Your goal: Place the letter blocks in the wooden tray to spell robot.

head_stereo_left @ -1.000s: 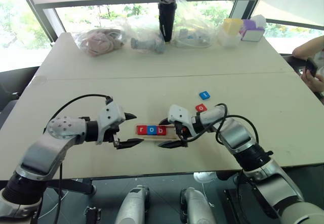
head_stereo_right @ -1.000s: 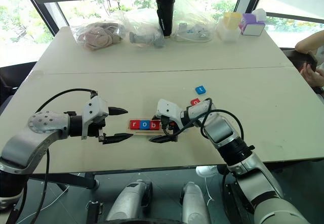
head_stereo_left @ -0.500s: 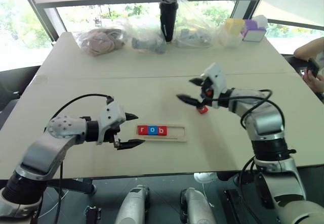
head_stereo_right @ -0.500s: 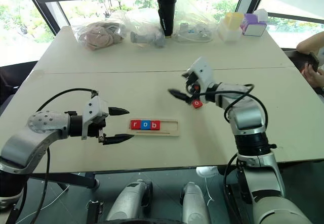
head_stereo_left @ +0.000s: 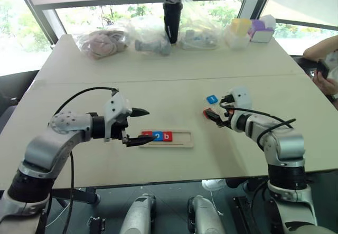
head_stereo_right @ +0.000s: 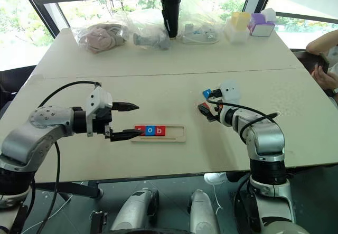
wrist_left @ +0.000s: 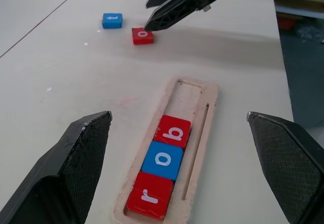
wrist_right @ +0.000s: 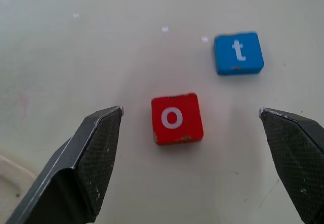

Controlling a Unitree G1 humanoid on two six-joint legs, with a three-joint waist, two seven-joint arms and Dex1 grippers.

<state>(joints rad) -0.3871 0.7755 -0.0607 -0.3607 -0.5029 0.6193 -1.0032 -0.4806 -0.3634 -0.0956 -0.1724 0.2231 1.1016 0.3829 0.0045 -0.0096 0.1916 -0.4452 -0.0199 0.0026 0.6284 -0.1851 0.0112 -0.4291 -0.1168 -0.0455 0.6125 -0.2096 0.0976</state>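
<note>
The wooden tray (head_stereo_left: 182, 138) lies near the table's front edge. It holds three letter blocks in a row at its left end: red r (wrist_left: 150, 202), blue o (wrist_left: 163, 160) and red b (wrist_left: 173, 131). Its right part is bare. My left gripper (head_stereo_left: 150, 124) hovers open at the tray's left end, and its lower finger covers part of the r in the head views. A loose red o block (wrist_right: 177, 118) and a blue t block (wrist_right: 238, 53) lie on the table to the tray's right. My right gripper (head_stereo_left: 212, 115) is open just above the red o, holding nothing.
Along the far side of the table stand plastic bags (head_stereo_left: 105, 41), a black tumbler (head_stereo_left: 171, 12) and small yellow and purple boxes (head_stereo_left: 251, 30). A person's arm (head_stereo_left: 322, 59) shows at the right edge. A seam (head_stereo_left: 169, 81) crosses the tabletop.
My right gripper left the tray's right end, swung out to the right and turned, and now points down at the loose red o block. My left gripper edged slightly toward the tray.
</note>
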